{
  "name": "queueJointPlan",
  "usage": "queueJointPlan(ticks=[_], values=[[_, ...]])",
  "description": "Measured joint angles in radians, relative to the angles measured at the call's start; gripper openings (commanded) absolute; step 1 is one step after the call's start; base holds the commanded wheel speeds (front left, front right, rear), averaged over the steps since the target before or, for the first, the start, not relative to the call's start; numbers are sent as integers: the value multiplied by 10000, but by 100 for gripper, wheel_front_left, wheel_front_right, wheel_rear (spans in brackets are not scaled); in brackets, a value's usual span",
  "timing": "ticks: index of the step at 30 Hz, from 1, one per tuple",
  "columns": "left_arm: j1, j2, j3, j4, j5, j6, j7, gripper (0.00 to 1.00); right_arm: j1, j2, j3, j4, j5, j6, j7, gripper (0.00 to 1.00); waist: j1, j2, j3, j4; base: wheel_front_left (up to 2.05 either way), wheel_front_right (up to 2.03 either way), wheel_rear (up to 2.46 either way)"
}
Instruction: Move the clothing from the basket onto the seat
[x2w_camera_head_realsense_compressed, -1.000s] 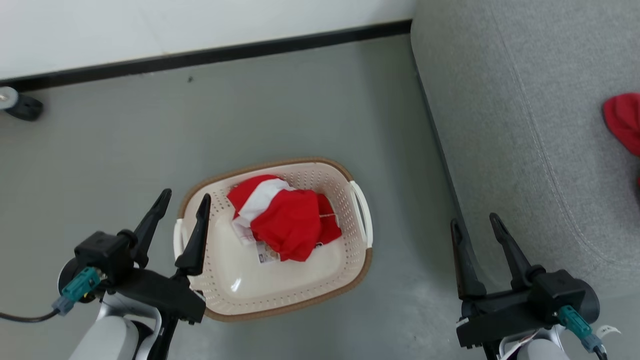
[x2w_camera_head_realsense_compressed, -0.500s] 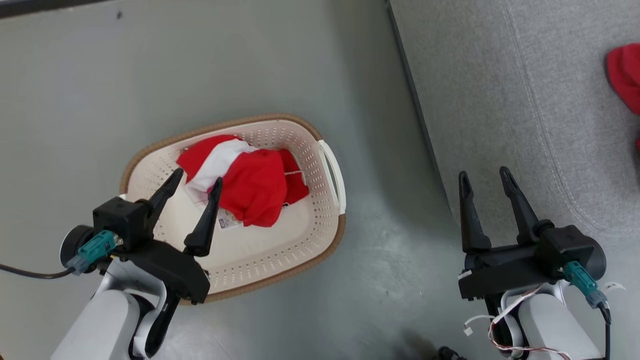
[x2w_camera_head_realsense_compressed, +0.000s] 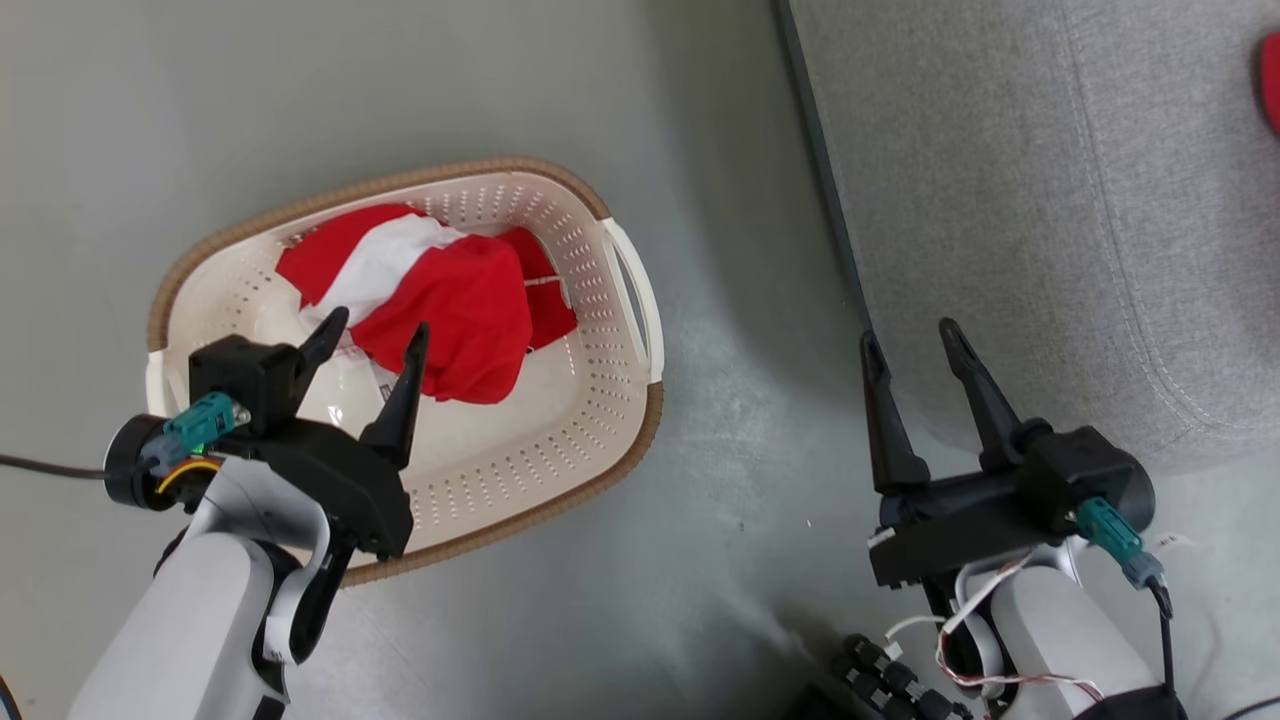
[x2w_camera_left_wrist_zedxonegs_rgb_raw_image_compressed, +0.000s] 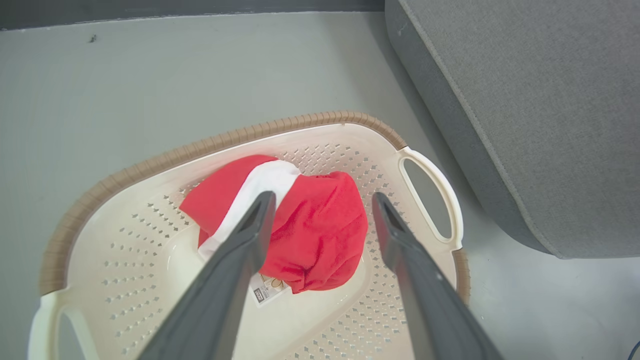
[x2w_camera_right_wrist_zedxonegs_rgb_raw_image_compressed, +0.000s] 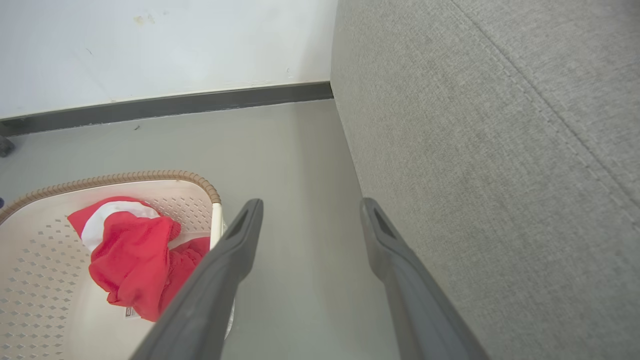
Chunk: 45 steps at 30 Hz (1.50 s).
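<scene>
- My left tool (x2w_camera_head_realsense_compressed: 378, 322), fingers spread, hangs over the soft red-and-white clothing (x2w_camera_head_realsense_compressed: 450, 300) heaped at the far end of the oval cream perforated plastic basket (x2w_camera_head_realsense_compressed: 590, 400).
- Plan: drop onto the red mound's crown, pinch deep, lift clear of the brown rim (x2w_camera_head_realsense_compressed: 560, 502).
- My right tool (x2w_camera_head_realsense_compressed: 908, 332), spread and empty, sits beside the large grey fabric seat (x2w_camera_head_realsense_compressed: 1000, 200).
- In the way: white side handle (x2w_camera_head_realsense_compressed: 630, 290) toward the seat; label sticker (x2w_camera_left_wrist_zedxonegs_rgb_raw_image_compressed: 267, 292) under the heap.
- Red scrap (x2w_camera_head_realsense_compressed: 1272, 80) on the seat's right edge.
</scene>
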Motion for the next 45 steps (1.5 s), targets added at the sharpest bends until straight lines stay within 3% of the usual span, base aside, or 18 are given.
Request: queueJointPlan(ticks=[17,45], values=[[-600,-236,161,485,38,604,882,100,-522,0,857,337,336,-165,0,100,-1,-1,921,-492,0,0,0],[-1413,-10,602,1503,849,880,1661,100,-474,23,1962,307,1200,-268,0,100,-1,-1,1431,-1544,0,0,0]])
